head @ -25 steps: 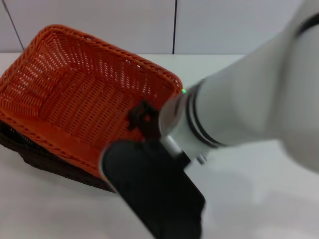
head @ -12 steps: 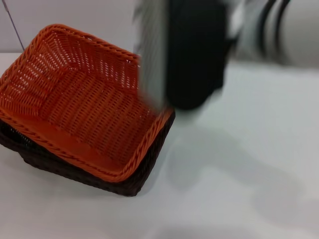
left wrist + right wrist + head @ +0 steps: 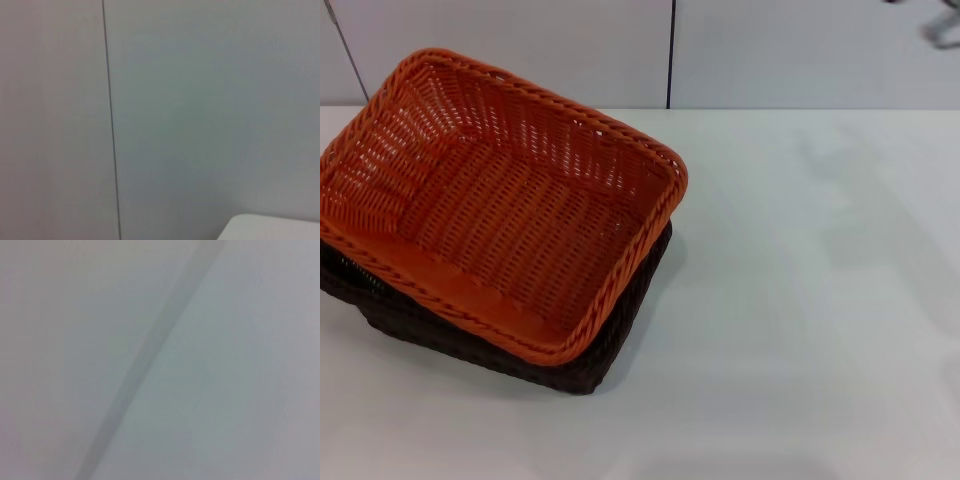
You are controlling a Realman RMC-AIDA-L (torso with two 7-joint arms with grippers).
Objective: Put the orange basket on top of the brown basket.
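The orange basket [image 3: 500, 210] sits nested on top of the brown basket [image 3: 612, 350] at the left of the white table [image 3: 800, 300] in the head view. It is turned slightly, so the brown basket shows only along the near and right sides. Nothing holds either basket. A dark blurred bit of my right gripper [image 3: 940, 25] shows at the top right corner, high and far from the baskets. My left gripper is out of view. Both wrist views show the pale wall, the left one also a corner of the table.
A pale wall with a dark vertical seam [image 3: 670, 55] stands behind the table. The left wrist view shows the same kind of seam [image 3: 111, 150] and a corner of the table [image 3: 270, 227]. The baskets lie near the table's left edge.
My right arm, which was low over the orange basket's near right corner, has swung up and away to the upper right and left the basket resting on the brown one.
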